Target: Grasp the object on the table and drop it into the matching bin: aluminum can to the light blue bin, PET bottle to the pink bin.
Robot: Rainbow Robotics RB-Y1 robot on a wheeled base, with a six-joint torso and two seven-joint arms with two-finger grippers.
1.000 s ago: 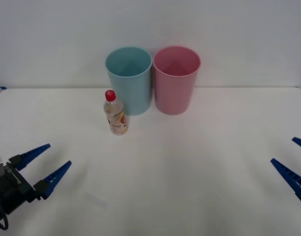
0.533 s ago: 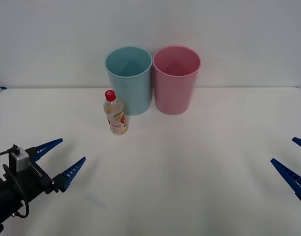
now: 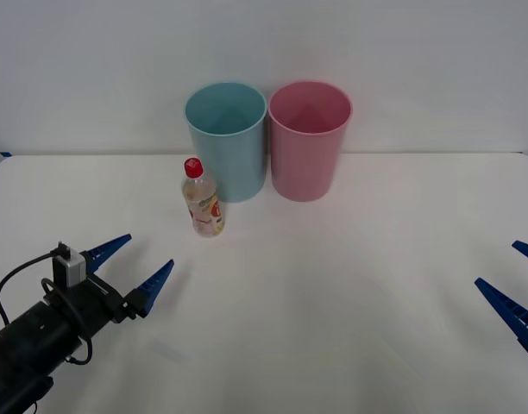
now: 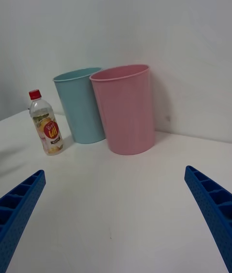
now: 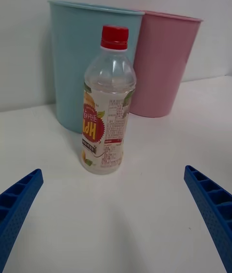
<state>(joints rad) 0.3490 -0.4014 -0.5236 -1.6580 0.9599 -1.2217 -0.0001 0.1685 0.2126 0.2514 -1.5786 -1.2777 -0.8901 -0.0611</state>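
A small clear PET bottle point(image 3: 203, 201) point(image 5: 107, 113) point(image 4: 45, 124) with a red cap and white-orange label stands upright on the white table point(image 3: 333, 285). Just behind it stands the light blue bin point(image 3: 227, 138) point(image 5: 87, 60) point(image 4: 79, 104), with the pink bin point(image 3: 309, 138) point(image 5: 164, 60) point(image 4: 125, 108) touching its side. My left gripper point(image 3: 131, 267) is open, low over the table, in front of the bottle and to its left, pointing at it. Open too, my right gripper point(image 3: 516, 283) waits at the table's far right edge.
A plain white wall point(image 3: 419, 69) rises right behind the bins. Bare tabletop stretches between the two arms and in front of the bins.
My left gripper has moved forward and to the right, closer to the bottle, still open. The right gripper, bottle and bins have not moved.
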